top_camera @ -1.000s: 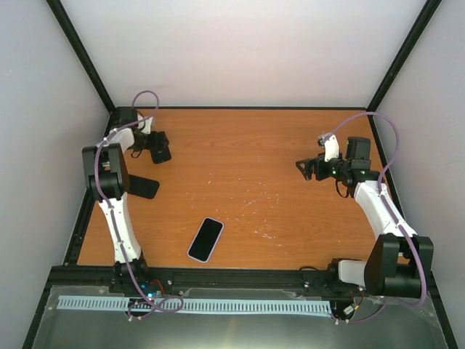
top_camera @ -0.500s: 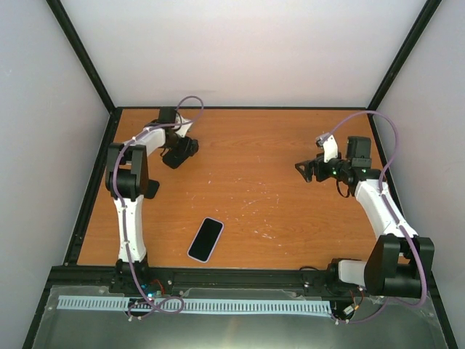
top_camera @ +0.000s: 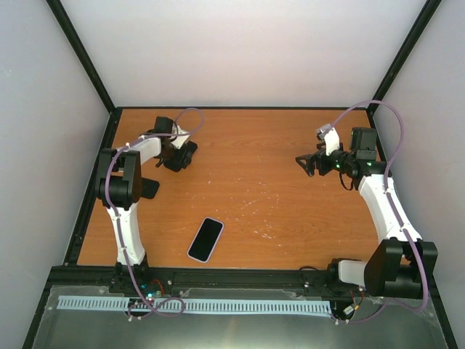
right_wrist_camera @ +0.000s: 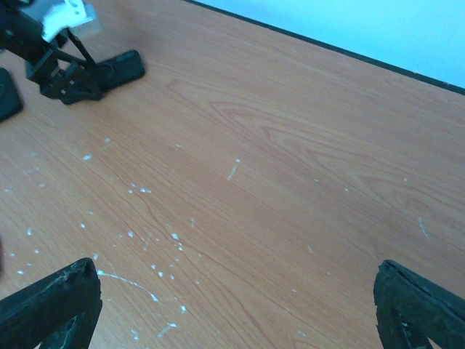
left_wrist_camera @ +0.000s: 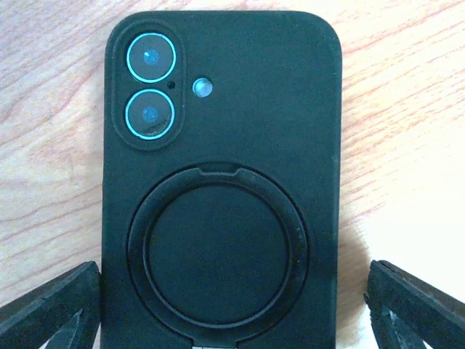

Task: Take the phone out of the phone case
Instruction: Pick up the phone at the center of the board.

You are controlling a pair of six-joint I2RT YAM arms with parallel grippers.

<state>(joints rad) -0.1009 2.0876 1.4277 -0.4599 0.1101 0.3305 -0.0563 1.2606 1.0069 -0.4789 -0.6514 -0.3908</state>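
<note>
A black phone case point(left_wrist_camera: 240, 123) with a round ring stand lies back up on the wood. Two teal-ringed lenses point(left_wrist_camera: 150, 86) and a flash show in its corner, so a phone sits inside. My left gripper point(left_wrist_camera: 234, 270) is open, its jaws standing either side of the case's lower end. In the top view this gripper point(top_camera: 183, 156) is at the back left and covers the case. From the right wrist the case point(right_wrist_camera: 122, 67) lies flat beside the left gripper point(right_wrist_camera: 65, 80). My right gripper point(top_camera: 309, 164) is open and empty above bare table point(right_wrist_camera: 236, 273).
A dark-faced, pale-rimmed phone-shaped slab point(top_camera: 205, 239) lies near the front edge. Another flat black object point(top_camera: 149, 188) lies by the left arm, partly hidden, and shows at the right wrist view's left edge point(right_wrist_camera: 4, 94). Black frame rails border the orange table point(top_camera: 276, 138).
My left gripper has swung from the back-left corner rightward, then settled. My right gripper has moved slightly toward the back wall. The pale-rimmed slab has not moved.
</note>
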